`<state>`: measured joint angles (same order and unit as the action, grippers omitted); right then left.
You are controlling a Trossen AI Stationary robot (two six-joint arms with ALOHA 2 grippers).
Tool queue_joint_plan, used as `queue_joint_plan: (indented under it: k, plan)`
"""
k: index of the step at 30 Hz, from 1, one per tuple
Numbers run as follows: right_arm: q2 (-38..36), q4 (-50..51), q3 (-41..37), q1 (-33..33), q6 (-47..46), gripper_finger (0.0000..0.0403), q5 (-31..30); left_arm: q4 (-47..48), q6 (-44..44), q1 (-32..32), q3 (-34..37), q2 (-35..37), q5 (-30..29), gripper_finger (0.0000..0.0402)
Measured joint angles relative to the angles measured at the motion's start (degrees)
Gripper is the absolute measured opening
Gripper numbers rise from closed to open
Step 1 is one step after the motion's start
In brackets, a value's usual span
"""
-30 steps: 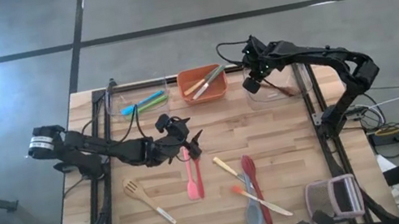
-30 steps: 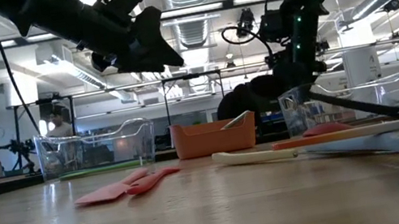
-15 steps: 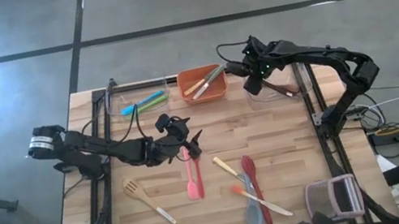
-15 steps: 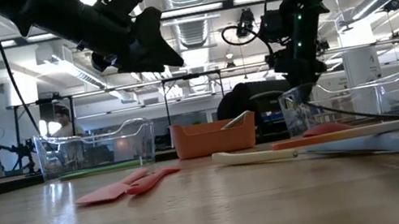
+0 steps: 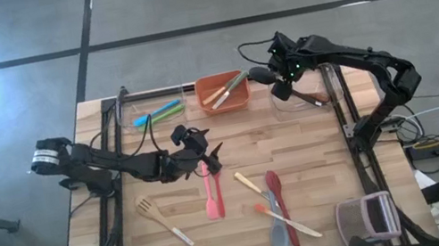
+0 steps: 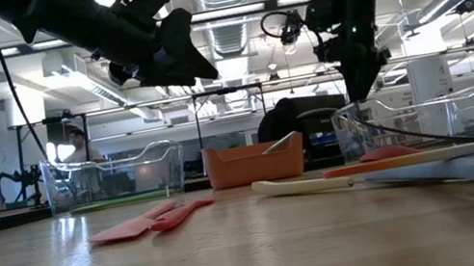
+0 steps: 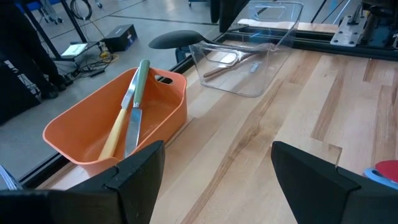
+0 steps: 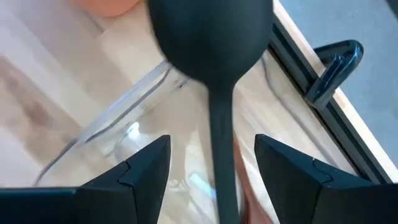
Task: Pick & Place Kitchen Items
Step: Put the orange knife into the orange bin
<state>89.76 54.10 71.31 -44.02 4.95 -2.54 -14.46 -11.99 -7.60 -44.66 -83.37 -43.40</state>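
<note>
A black spoon (image 8: pixel 211 37) leans in the clear bin (image 5: pixel 299 102) at the far right. Its handle (image 8: pixel 222 155) runs down into the bin and its bowl (image 5: pixel 258 75) sticks out over the rim toward the orange bin (image 5: pixel 223 92). My right gripper (image 5: pixel 283 86) hangs open above this bin, with a finger on either side of the handle and apart from it. My left gripper (image 5: pixel 213 160) stands open and empty above the pink and red spatulas (image 5: pixel 213 198) at mid-table. A red spoon (image 5: pixel 274 187), a grey spoon (image 5: pixel 278 232) and a wooden slotted spatula (image 5: pixel 163 222) lie flat on the tabletop.
The orange bin holds a green-handled and a wooden utensil (image 7: pixel 127 118). A second clear bin (image 5: pixel 150 113) at the far left holds blue and green utensils. A brown utensil (image 7: pixel 225 66) lies in the right clear bin. A grey container (image 5: pixel 367 216) sits at the near right corner. Black rails (image 5: pixel 352 131) run along both sides.
My right gripper has opened, letting go of the black spoon's handle, and has risen above the clear bin. The spoon stays leaning in the bin with its bowl over the rim. My left arm has kept still.
</note>
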Motion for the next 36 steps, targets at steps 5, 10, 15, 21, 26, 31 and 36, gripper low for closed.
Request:
queue_joint_plan:
  k: [5, 10, 15, 21, 26, 31, 36]
  plan:
    - [-1.3, 4.4, 3.4, 2.7, -0.3, 0.0221, -0.2, 0.0, 0.0, 0.0, 0.0, 0.0, 0.0, 0.0296]
    - [-3.7, 7.2, 6.8, 6.8, -1.6, 0.0209, -0.4, 0.0, 0.0, 0.0, 0.0, 0.0, 0.0, 0.0296]
    - [-7.1, 9.6, 9.2, 12.2, -5.5, 0.0198, -0.4, 0.0, 0.0, 0.1, 0.0, 0.0, 0.0, 0.0296]
    - [-11.4, 13.5, 10.2, 20.6, -13.0, 0.0188, -0.3, 0.8, 0.0, 0.2, 0.0, 0.0, 0.0, 0.0296]
    - [-14.3, 18.7, 10.6, 29.3, -19.6, 0.0187, 0.4, 1.5, 0.0, 0.3, 0.0, 0.0, 0.0, 0.0296]
    - [-16.4, 19.0, 9.7, 40.3, -30.0, 0.0183, 2.4, 1.8, 0.0, 0.4, 0.0, 0.0, 0.0, 0.0296]
    - [-15.8, 18.3, 9.5, 52.0, -39.4, 0.0182, 2.7, 2.0, 0.0, 0.4, 0.0, 0.0, 0.0, 0.0296]
